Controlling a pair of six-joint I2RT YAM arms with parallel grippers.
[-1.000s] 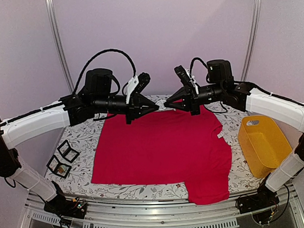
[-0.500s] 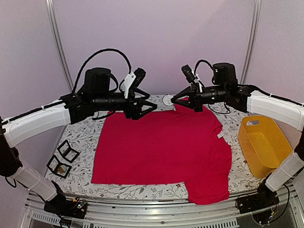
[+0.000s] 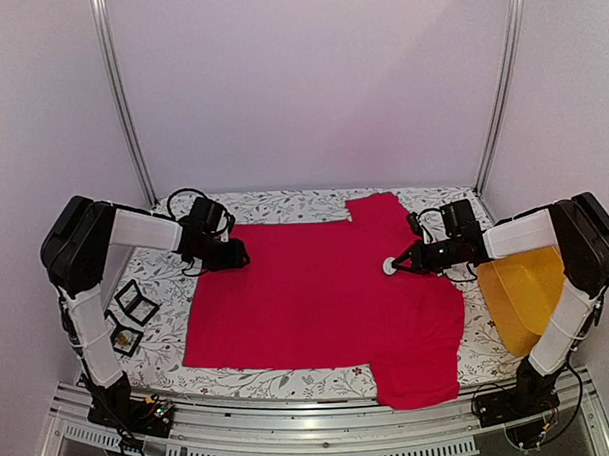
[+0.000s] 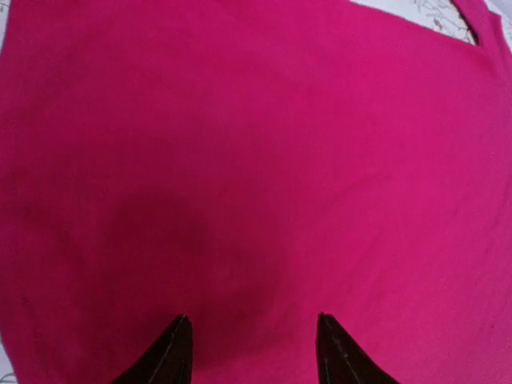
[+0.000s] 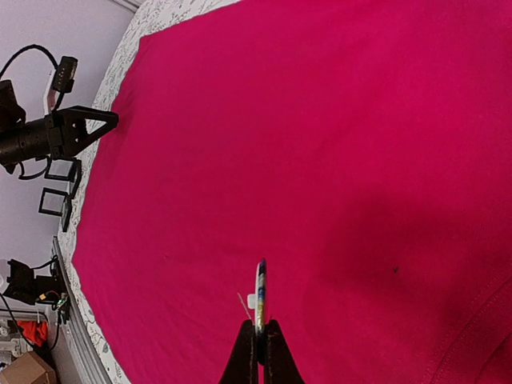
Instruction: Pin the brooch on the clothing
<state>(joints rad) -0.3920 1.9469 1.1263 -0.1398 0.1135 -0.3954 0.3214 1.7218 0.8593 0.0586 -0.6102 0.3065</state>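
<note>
From above, the red T-shirt is lying spread on the floral tablecloth; the left gripper is poised at its left edge, and the right gripper is pinching a small white brooch over its right half. The left wrist camera is showing fingertips standing apart, empty, over red cloth. The right wrist camera is showing jaws clenched on the brooch, edge-on.

The red T-shirt is lying spread flat, one sleeve reaching toward the near edge. The small round white brooch is hanging over its right part, pinched in the right gripper
</note>
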